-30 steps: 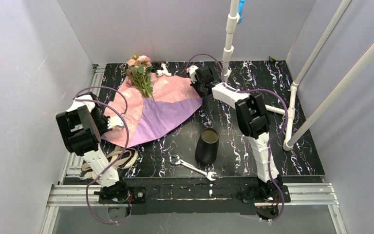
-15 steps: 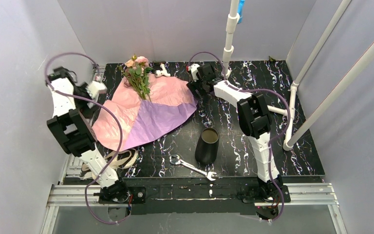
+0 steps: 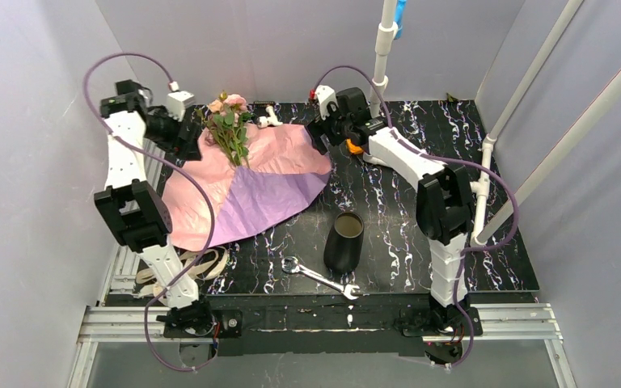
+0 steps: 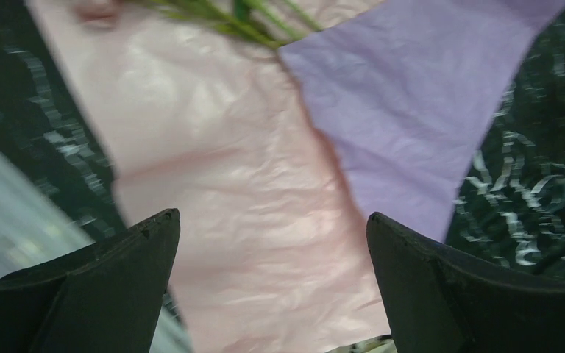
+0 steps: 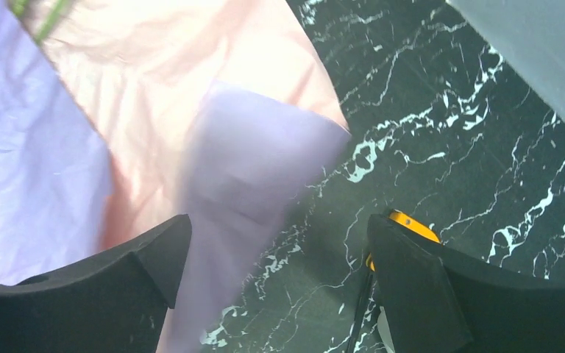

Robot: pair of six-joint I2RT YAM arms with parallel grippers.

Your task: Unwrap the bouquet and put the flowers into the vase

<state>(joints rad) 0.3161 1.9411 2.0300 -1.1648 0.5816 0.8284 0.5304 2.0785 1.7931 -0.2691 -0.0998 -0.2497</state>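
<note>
Paper (image 3: 242,190) spread flat, upper left; flowers (image 3: 230,129) lying on its top edge. Left gripper (image 4: 272,220) and right gripper (image 5: 279,220) both wide open, holding nothing. Vase (image 3: 344,241) upright, centre.

Paper (image 3: 247,198) pink and purple, table (image 3: 501,242) black (white marble veins)

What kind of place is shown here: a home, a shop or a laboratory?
Most likely a robotics lab test booth: plain white walls enclose a black marbled table, with a white pipe frame and an aluminium rail.
</note>
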